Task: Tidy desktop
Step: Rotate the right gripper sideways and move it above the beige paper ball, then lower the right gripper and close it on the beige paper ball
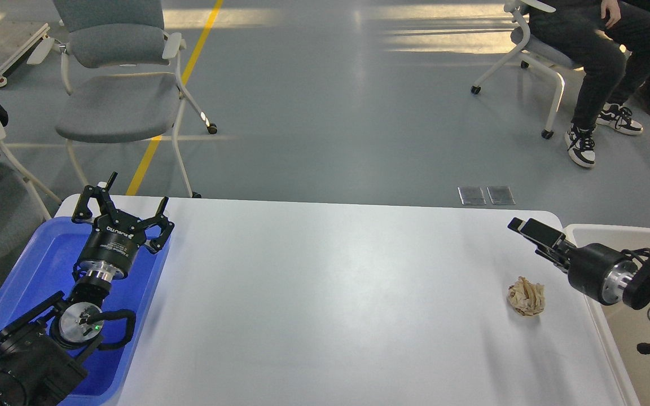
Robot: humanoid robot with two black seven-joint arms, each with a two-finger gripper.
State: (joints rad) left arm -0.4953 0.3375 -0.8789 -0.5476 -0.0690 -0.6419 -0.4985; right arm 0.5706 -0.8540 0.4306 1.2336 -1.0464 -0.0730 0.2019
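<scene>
Head view: one crumpled paper ball (526, 298), tan, lies on the white bench (325, 304) toward its right edge, the only loose item there. Landmark: the ball. Right tool (534, 232) hangs just above and to the right of it, seen edge-on; cannot tell whether its fingers are spread. Left tool (122, 211) is far to the ball's left, fingers spread and empty, over the one blue tray (31, 265). One cream bin (641, 366) sits right of the ball, beside the bench edge. Judgement: ball is light, soft, crushable, not fragile; pinch across its middle from above. Glossy bench may let it skid if nudged.
</scene>
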